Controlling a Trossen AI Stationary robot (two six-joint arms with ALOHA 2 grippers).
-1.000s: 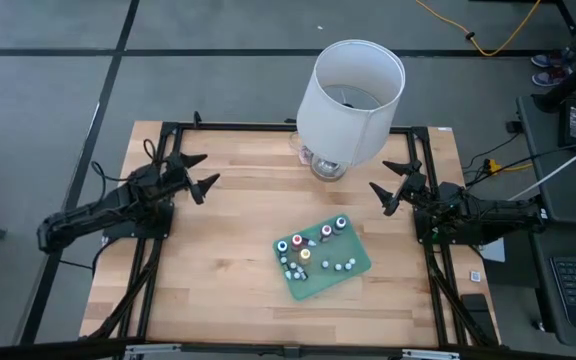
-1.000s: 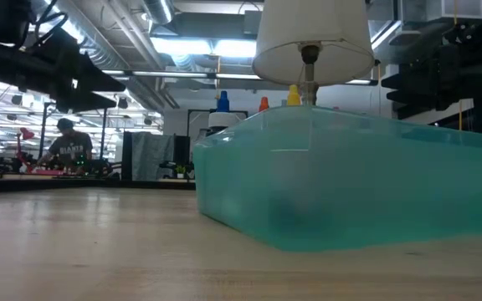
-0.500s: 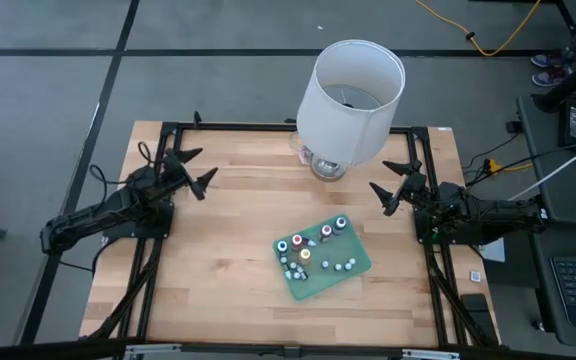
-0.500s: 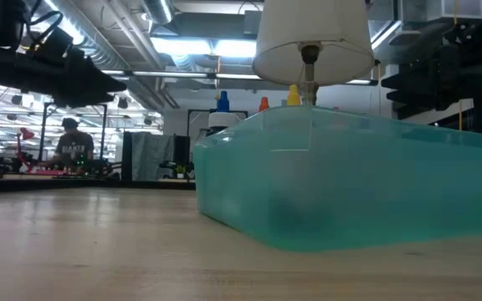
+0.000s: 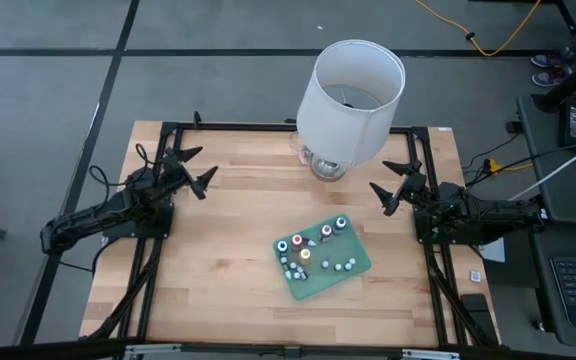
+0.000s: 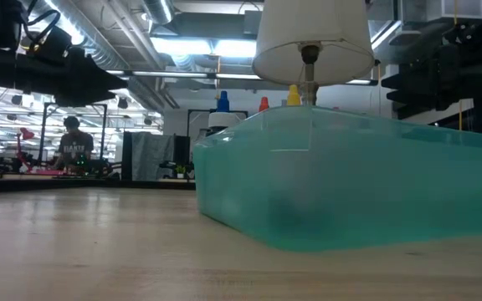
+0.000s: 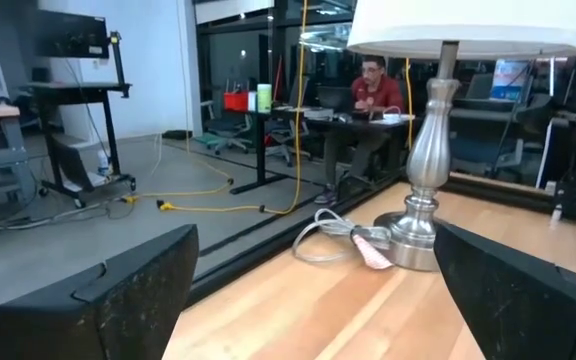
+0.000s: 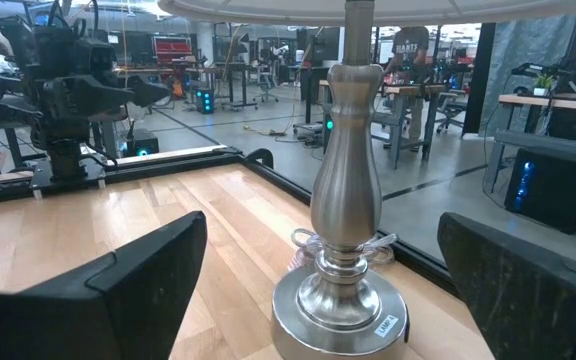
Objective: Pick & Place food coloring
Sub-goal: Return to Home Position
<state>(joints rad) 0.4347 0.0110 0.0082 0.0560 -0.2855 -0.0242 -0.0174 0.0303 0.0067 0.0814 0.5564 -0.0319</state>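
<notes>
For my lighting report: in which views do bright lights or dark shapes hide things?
Low view: bright ceiling lights behind leave the left arm a dark silhouette; the translucent green bin hides the food coloring bottles except three tips. High view: even light, the bottle tops show plainly. Left wrist view: the lampshade is glaring white.

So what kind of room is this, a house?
Probably a robotics lab, not a house: left arm and right arm flank a wooden table, a person at desks beyond, bare ceiling ducts.
</notes>
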